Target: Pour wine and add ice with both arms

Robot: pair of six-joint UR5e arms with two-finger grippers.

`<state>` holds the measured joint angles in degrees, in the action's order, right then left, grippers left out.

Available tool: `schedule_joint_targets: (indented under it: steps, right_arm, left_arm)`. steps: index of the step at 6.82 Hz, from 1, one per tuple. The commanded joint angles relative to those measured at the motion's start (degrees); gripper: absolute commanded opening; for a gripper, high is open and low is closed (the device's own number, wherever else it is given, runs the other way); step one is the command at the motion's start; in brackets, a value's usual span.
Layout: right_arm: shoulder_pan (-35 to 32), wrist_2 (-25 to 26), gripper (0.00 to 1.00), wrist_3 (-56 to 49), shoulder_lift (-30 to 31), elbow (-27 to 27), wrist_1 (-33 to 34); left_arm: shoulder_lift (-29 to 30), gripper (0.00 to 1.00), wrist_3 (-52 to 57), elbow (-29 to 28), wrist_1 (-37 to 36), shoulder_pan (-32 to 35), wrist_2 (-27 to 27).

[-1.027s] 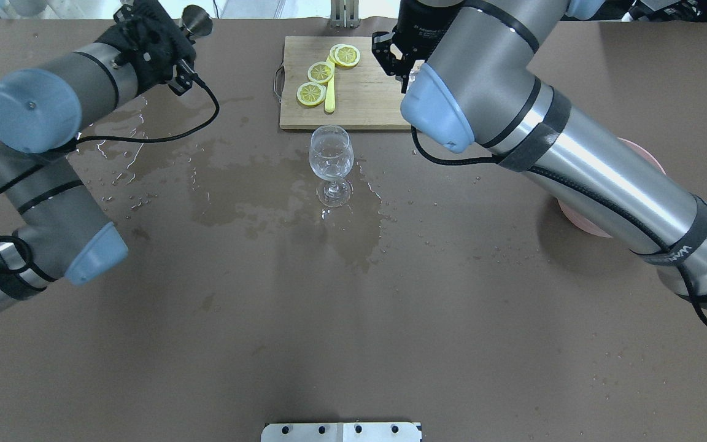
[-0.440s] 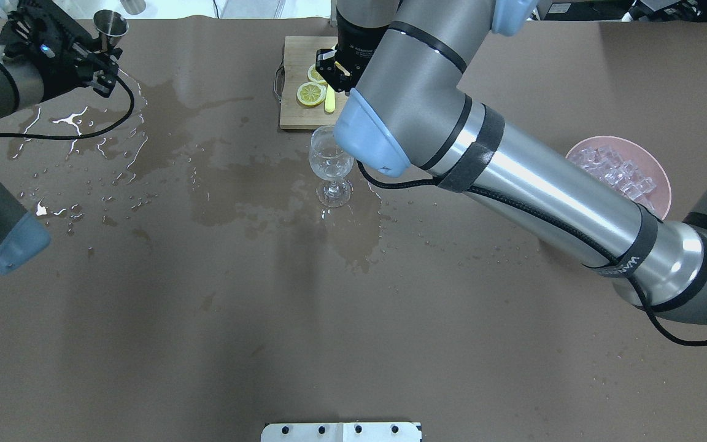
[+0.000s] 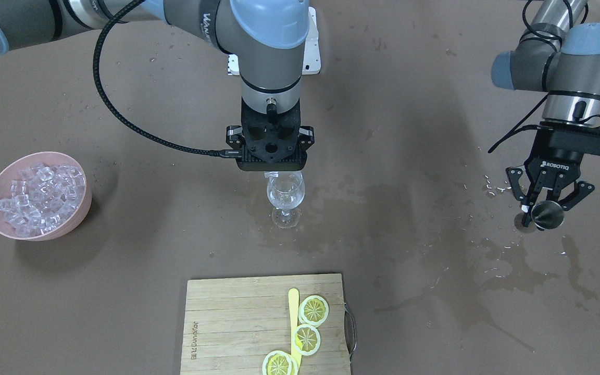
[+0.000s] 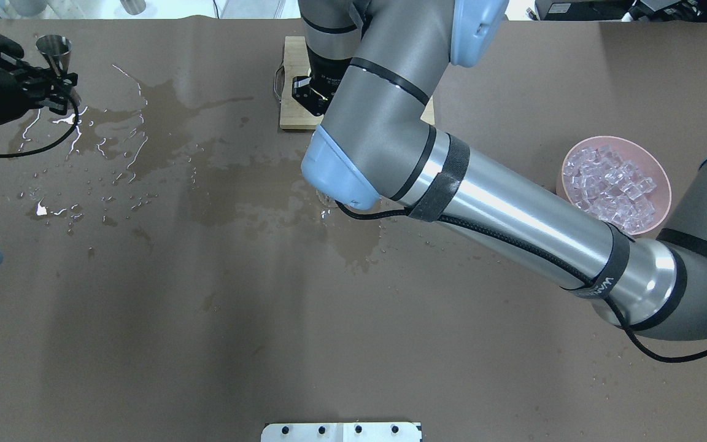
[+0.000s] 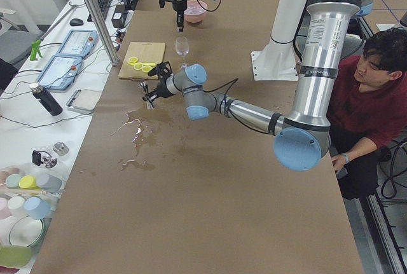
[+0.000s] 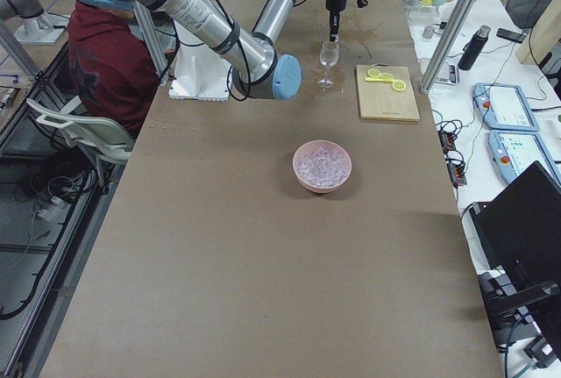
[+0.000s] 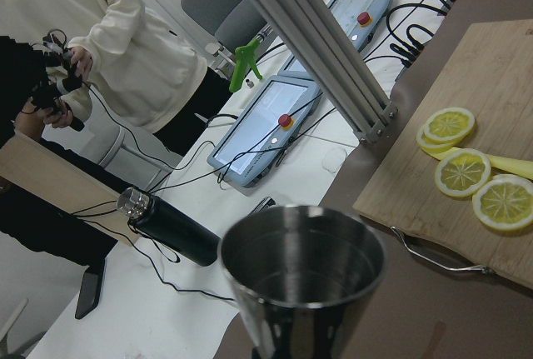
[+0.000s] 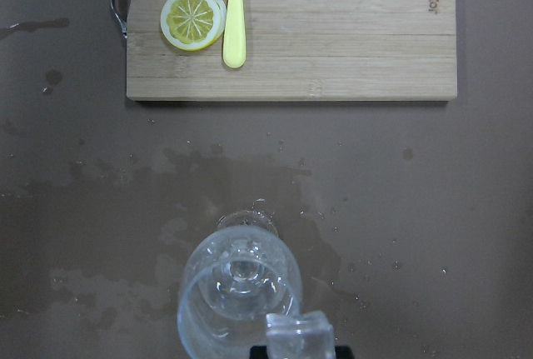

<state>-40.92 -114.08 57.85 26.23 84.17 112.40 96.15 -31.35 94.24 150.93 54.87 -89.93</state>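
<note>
The wine glass (image 3: 285, 195) stands upright mid-table on a wet patch; whether it holds any wine I cannot tell. My right gripper (image 3: 275, 174) hangs straight above its rim, shut on one clear ice cube (image 8: 298, 334). In the right wrist view the glass (image 8: 240, 288) lies just ahead of that cube. More ice fills a pink bowl (image 3: 78, 216) (image 4: 663, 178) on the robot's right. My left gripper (image 3: 542, 211) is far off on the robot's left, shut on a steel jigger (image 3: 548, 215) (image 7: 300, 276) held upright. In the overhead view the right arm hides the glass.
A wooden cutting board (image 3: 237, 323) with lemon slices (image 3: 313, 310) and a yellow knife (image 3: 293, 312) lies beyond the glass. Spilled liquid (image 4: 163, 110) covers the table from the glass to the left gripper. A person in red (image 5: 375, 77) sits behind the robot base.
The right arm swung left from the right of the glass to above it, uncovering the ice bowl. The left arm carried the jigger further left, away from the glass.
</note>
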Motion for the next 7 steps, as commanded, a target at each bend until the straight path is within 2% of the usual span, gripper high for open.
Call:
schedule_joint_targets:
  steps: [1, 2, 4, 7]
  right_arm:
    - [1.19, 0.96, 0.23, 0.16, -0.04, -0.14, -0.07]
    - [1.36, 1.40, 0.23, 0.07, -0.04, -0.23, -0.51]
    - [1.54, 1.67, 0.23, 0.07, -0.91, -4.34, -5.58]
    - [1.63, 1.67, 0.23, 0.07, -1.00, -4.89, -5.79]
  left_arm:
    - [-1.67, 0.00, -7.37, -10.49, 15.17, 0.41, 1.68]
    - [-1.58, 0.00, -8.62, -15.70, 22.32, 0.50, 1.78]
    - [-1.05, 0.00, -11.70, -18.03, 24.06, 0.06, 5.01]
    - [0.35, 0.00, -11.89, -23.74, 27.93, -0.20, 5.03]
